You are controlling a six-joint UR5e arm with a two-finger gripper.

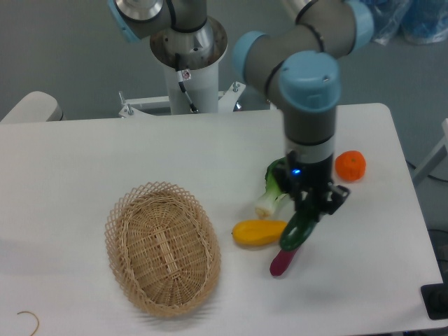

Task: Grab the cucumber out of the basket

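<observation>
White table [84, 161], grey floor [63, 63]

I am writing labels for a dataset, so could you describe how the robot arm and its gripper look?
The robot arm has grey metallic tube links joined by rounded housings with light blue caps. A small blue light glows near its wrist. The two-finger gripper is black and compact. A thin cable with a red part hangs at the silver base column.
</observation>
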